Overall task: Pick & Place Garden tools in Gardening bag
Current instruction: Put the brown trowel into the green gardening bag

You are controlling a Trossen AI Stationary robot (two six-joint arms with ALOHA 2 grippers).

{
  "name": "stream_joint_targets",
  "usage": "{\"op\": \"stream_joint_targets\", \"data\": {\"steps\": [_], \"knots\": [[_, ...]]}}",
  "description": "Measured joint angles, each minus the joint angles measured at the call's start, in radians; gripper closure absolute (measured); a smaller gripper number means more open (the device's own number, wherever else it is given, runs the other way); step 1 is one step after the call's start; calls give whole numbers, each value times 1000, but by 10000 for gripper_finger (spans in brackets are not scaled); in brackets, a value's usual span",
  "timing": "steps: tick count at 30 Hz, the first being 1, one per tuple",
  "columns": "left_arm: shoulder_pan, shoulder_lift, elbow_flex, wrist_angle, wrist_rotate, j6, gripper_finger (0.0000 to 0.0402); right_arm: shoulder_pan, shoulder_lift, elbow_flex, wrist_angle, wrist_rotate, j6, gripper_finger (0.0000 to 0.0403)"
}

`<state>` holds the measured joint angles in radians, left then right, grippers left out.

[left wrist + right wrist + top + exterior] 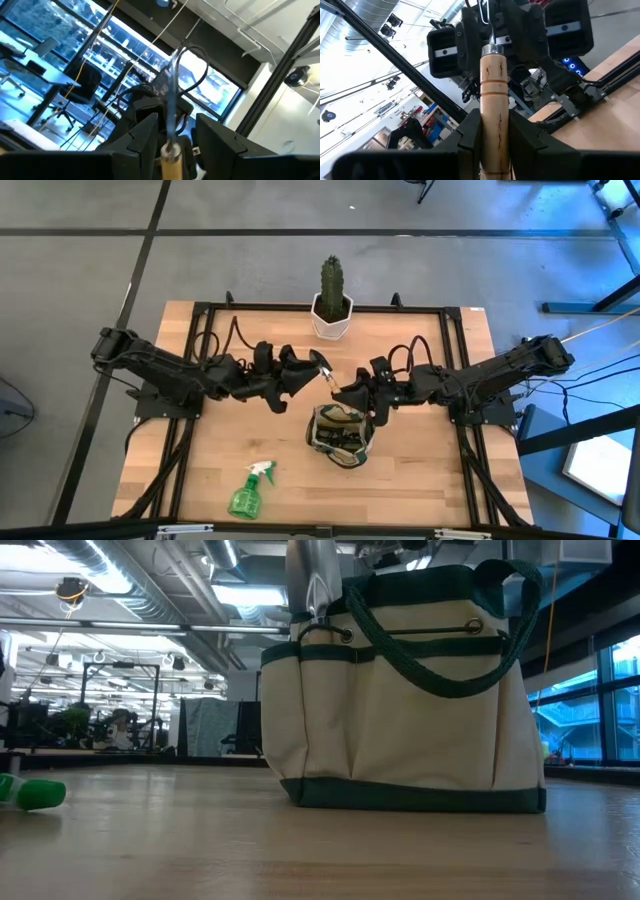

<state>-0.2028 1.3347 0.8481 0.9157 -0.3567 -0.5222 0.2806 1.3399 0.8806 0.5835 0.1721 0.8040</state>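
From above, my left gripper and my right gripper meet over the bench, just behind the bag. A small trowel hangs between them. The spray bottle lies well apart at the front, and the cactus stands at the back.

In the low view the bag stands upright and a metal tool sticks out of its side pocket.

My left wrist view shows the metal end passing between my fingers; whether they press on it, I cannot tell.

My right wrist view shows my fingers closed on the wooden handle. I judge the trowel light and stiff; the wood gives better hold than the smooth metal. The bag is soft, so I should lower the trowel gently.
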Motion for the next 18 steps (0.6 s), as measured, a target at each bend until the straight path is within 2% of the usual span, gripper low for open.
{"op": "stream_joint_targets", "data": {"steps": [18], "knots": [[9, 0, 6, -14, -11, -16, 274, 4, 0, 0, -23, 7, -3, 334]]}}
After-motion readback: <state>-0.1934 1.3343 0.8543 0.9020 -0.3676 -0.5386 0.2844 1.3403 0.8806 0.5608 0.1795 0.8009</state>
